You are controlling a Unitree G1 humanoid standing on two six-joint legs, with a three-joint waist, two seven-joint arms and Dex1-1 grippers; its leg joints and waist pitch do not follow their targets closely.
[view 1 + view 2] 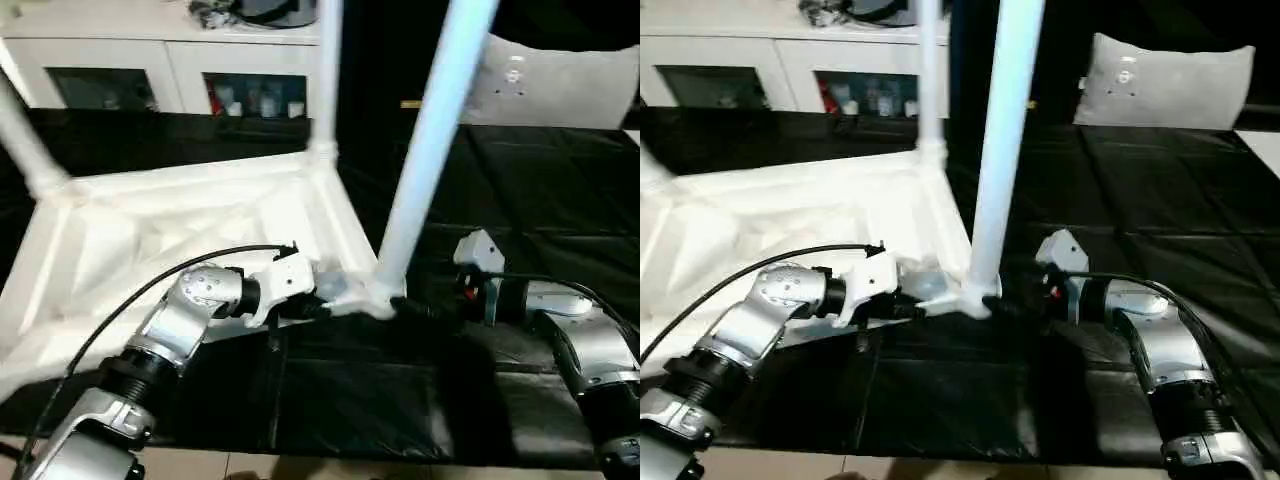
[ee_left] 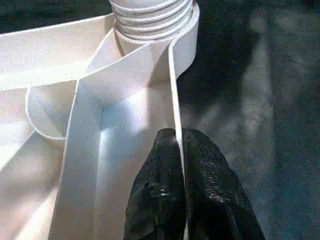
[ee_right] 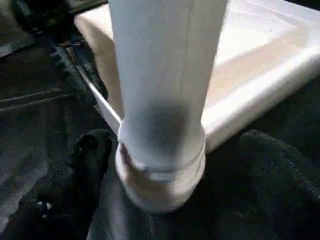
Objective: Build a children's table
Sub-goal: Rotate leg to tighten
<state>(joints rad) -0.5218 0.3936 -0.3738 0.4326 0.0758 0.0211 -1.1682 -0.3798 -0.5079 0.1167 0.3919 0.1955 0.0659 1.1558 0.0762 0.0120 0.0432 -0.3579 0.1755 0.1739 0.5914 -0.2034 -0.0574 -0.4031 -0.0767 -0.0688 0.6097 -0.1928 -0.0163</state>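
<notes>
Left fingers (image 2: 172, 165) pinched on tabletop (image 1: 150, 240) rim, right fingers (image 3: 90, 165) spread wide around leg (image 1: 425, 150) base.

White tabletop (image 1: 790, 215) upside down, leg (image 1: 1002, 150) upright, black work surface (image 1: 1160, 200)

White plastic ribbed tabletop (image 1: 180, 240); white tapered tube leg (image 1: 430, 140). Black wrinkled cover on the work surface (image 1: 530, 180). Silver forearms, black fingers (image 2: 210, 195). White cabinet (image 1: 160, 60); grey cushion (image 1: 1165, 85).
</notes>
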